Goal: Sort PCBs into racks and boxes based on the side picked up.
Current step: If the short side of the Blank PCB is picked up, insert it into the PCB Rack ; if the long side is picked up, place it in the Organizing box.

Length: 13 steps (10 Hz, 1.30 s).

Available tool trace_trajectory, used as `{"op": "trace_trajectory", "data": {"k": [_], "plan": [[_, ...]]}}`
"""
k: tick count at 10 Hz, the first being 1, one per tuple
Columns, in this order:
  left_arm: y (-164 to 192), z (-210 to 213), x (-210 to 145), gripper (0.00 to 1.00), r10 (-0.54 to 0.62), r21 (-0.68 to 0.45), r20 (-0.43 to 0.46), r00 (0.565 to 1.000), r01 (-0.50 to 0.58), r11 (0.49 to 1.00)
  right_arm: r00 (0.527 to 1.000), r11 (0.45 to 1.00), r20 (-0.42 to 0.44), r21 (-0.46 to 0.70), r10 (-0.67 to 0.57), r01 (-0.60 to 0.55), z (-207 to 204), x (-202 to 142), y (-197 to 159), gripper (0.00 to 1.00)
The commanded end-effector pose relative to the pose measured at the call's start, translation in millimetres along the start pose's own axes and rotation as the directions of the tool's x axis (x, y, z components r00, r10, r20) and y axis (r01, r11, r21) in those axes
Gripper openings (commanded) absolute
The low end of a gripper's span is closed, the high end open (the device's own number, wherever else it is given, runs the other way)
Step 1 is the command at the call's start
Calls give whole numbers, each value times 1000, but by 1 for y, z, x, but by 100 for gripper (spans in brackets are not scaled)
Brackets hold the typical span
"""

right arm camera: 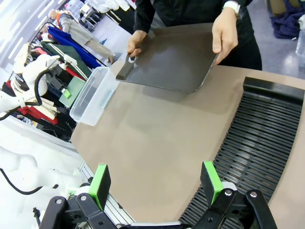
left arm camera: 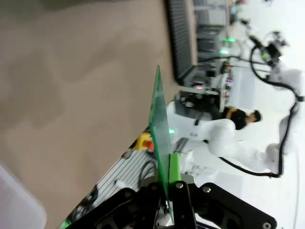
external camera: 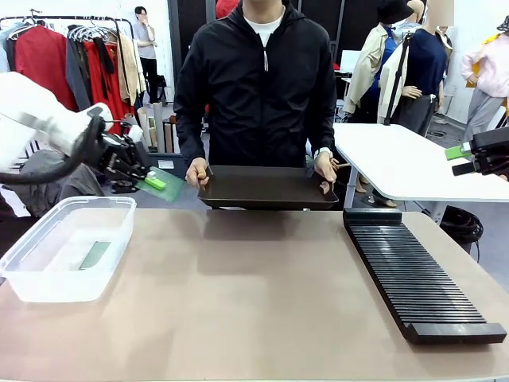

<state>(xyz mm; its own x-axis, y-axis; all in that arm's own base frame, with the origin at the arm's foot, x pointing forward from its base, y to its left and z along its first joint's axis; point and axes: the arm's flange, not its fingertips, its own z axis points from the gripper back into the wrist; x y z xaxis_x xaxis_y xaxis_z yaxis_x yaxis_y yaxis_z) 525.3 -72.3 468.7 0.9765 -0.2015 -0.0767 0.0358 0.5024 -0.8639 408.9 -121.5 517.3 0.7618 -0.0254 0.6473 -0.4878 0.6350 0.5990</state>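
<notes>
The left gripper (external camera: 153,181) is pinching a thin green square PCB (external camera: 161,184) by one edge near the clear plastic tub (external camera: 48,288); releasing off-centre risks clipping the rim. The right gripper (right arm camera: 156,185) is hanging spread.

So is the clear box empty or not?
Not empty: one PCB lies flat on the floor of the box.

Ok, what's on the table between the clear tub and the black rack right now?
Nothing: in the front view the tabletop between the tub and the rack is bare. The person's tray is held at the far edge.
</notes>
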Motion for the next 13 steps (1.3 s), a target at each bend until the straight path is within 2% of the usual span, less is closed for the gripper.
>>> {"op": "trace_trajectory", "data": {"k": [1, 3, 4, 8, 9, 13], "plan": [[-5, 26, -5, 0, 64, 176, 23, 998, -67, 982, 1000, 1000, 13, 14, -7, 7, 0, 2, 2, 100], [-1, 54, -15, 0, 172, 354, 78, 982, -189, 916, 1000, 1000, 13, 14, -7, 7, 0, 2, 2, 100], [1, 63, -20, 0, 214, 438, 143, 966, -256, 862, 1000, 1000, 13, 14, -7, 7, 0, 2, 2, 100], [2, 69, -26, 0, 265, 613, 208, 942, -336, 715, 1000, 1000, 13, 14, -7, 7, 0, 2, 2, 100], [6, 66, -21, 0, 244, 624, 187, 952, -307, 719, 1000, 1000, 13, 14, -7, 7, 0, 2, 2, 100], [31, 56, 5, 0, 198, 695, 151, 969, -246, 675, 1000, 1000, 13, 14, -7, 7, 0, 2, 2, 100]]}}
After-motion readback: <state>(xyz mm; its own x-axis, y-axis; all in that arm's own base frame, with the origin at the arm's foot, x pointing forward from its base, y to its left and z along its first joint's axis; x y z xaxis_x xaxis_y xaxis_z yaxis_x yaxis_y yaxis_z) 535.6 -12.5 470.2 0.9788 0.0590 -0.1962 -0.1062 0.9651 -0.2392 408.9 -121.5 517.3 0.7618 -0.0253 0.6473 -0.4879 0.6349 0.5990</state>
